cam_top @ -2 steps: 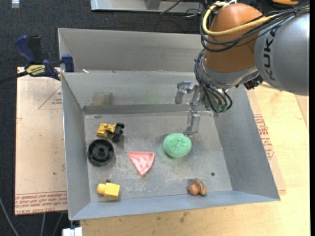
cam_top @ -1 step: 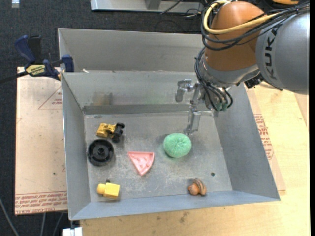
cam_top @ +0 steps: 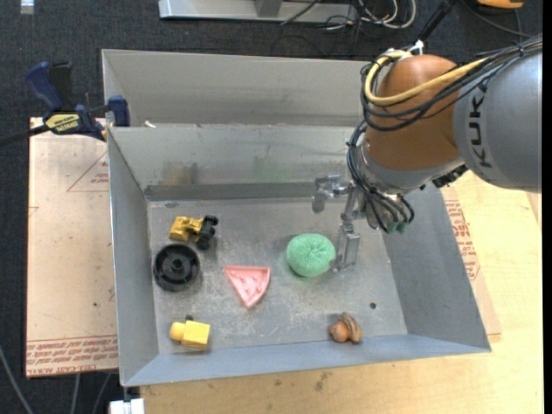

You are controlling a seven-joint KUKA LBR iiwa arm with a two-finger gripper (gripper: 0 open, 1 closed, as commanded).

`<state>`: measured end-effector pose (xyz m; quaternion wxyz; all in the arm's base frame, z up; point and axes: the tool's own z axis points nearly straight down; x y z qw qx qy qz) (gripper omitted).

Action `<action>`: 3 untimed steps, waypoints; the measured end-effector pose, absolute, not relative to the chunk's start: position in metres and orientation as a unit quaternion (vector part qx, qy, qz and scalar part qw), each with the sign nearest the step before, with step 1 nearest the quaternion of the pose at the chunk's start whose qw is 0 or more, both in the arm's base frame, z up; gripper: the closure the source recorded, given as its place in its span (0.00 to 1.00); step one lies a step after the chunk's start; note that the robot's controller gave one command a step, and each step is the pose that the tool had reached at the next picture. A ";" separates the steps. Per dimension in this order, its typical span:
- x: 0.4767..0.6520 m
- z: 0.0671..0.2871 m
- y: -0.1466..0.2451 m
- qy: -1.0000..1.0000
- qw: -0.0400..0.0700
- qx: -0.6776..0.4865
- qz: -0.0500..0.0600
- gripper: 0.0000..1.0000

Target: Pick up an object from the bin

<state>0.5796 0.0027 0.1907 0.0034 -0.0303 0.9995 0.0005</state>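
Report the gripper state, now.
Gripper: cannot be told whether open or closed. It is low in the bin, just right of the green ball.

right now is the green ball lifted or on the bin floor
On the floor: the green ball rests there, the gripper close beside it.

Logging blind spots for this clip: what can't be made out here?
Camera view:
- The tool overlaps the green ball at its right edge, so contact is unclear.
- The bin has its right back corner covered by the orange wrist cover.
- The brown thing near the front wall is too small to identify.
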 end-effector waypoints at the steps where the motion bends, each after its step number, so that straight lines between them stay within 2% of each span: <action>1: 0.574 0.146 -0.017 0.995 0.001 -0.100 0.000 0.00; 2: 0.572 0.083 -0.007 0.995 0.004 -0.095 0.000 0.00; 3: 0.610 0.070 0.003 0.996 0.001 -0.084 0.001 1.00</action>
